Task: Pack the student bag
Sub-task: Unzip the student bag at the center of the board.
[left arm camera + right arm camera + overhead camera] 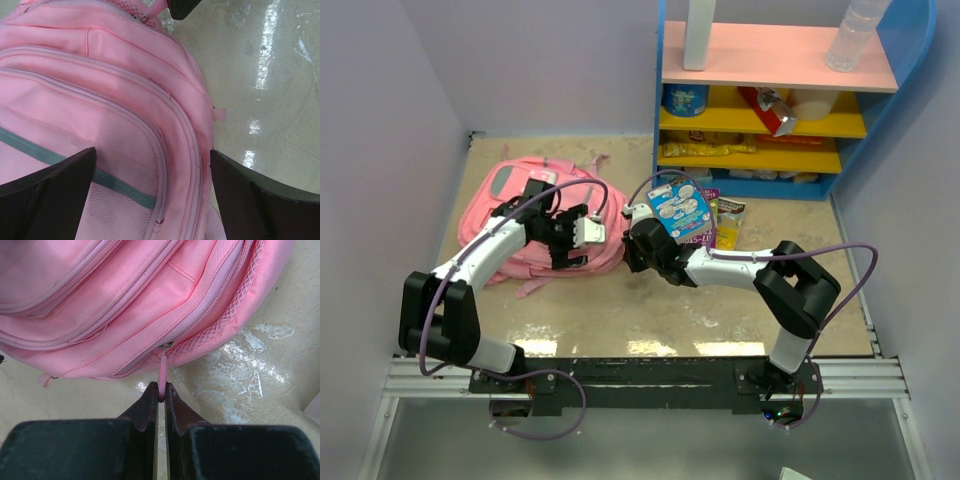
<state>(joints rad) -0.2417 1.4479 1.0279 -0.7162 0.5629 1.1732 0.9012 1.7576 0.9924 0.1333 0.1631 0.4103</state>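
Student bag [150, 305] lies loose under our open left gripper [152, 172], right gripper [161, 395] clenched on the zipper pull [163, 371]: we risk dragging it or slipping off.

A blue open-fronted shelf unit [916, 60] with a pink top board and two yellow shelves stands at the far right of the glossy beige tabletop [650, 315], against the lavender back wall [540, 60]. On the unit's pink top stand a tall white upright object [699, 35] at the left end and a clear plastic bottle [853, 35] at the right end. Its upper yellow shelf holds a blue round tub [685, 99] at the left, a red packet [767, 108] leaning in the middle and a white container [812, 103] beside that. Yellow flat packets [705, 149] lie on its lower shelf. Just in front of the unit lie a light-blue printed packet [680, 210] and, to its right, a yellow snack packet [729, 222].
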